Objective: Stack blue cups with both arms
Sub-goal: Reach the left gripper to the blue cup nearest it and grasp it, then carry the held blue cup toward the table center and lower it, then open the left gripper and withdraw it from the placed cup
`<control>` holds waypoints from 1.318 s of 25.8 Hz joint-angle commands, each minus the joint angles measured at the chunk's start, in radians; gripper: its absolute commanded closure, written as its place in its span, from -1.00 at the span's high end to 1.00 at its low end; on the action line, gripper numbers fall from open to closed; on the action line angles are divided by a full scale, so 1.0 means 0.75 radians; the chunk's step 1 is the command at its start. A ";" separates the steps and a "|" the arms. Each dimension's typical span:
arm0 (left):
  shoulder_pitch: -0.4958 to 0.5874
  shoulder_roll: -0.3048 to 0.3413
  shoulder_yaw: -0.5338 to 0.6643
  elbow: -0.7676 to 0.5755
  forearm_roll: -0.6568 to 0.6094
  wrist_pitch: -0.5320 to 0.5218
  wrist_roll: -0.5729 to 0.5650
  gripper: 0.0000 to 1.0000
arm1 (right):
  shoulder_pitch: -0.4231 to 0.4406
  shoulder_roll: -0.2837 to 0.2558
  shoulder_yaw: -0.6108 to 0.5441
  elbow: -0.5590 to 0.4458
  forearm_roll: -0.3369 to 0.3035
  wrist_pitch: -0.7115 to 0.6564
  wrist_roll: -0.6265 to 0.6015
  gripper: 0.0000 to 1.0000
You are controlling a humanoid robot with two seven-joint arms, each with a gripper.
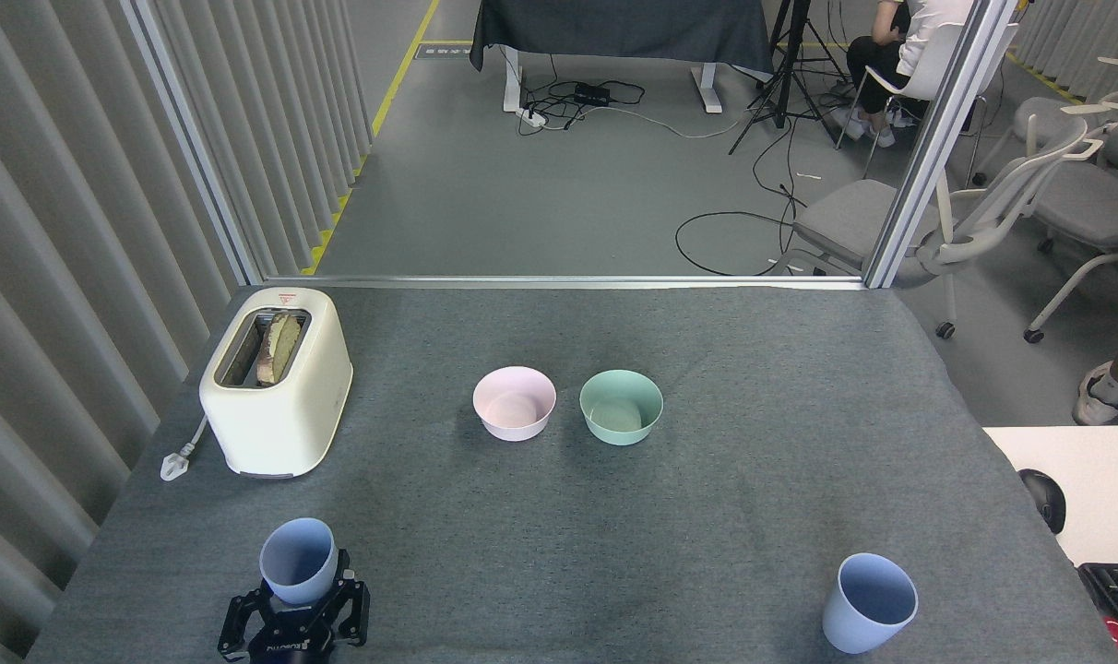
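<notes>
Two blue cups stand on the grey desk (pixel 753 369), one of them clasped by the left end effector (pixel 298 599).

Taking the pink bowl (pixel 514 403) at the middle of the desk as landmark: the left blue cup (pixel 298 561) is nearer the robot and to the left of it, upright with its mouth open, and the black fingers (pixel 347 585) of the left end effector sit against its lower sides, closed around it. The right blue cup (pixel 869 603) is nearer the robot and far to the right of the bowl, upright and alone, well apart from the first cup. A mint-green bowl (pixel 621 407) stands just beside the pink bowl on its right. A cream toaster (pixel 278 381) with bread in its slot stands to the bowl's left. The right end effector is out of sight.
</notes>
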 commanded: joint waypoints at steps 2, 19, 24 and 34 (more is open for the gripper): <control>0.020 -0.014 -0.056 -0.151 -0.007 -0.052 0.004 0.41 | 0.000 0.000 0.000 0.003 0.000 0.000 -0.001 1.00; -0.094 -0.141 -0.590 0.099 -0.169 -0.036 0.006 0.39 | 0.010 -0.002 0.025 0.007 0.000 0.037 -0.010 1.00; -0.101 -0.143 -0.598 0.097 -0.169 -0.044 0.008 0.47 | 0.010 -0.002 0.051 0.007 0.000 0.057 -0.010 1.00; -0.097 -0.136 -0.598 0.138 -0.167 -0.048 0.008 0.86 | 0.012 -0.002 0.068 0.009 -0.002 0.077 -0.014 1.00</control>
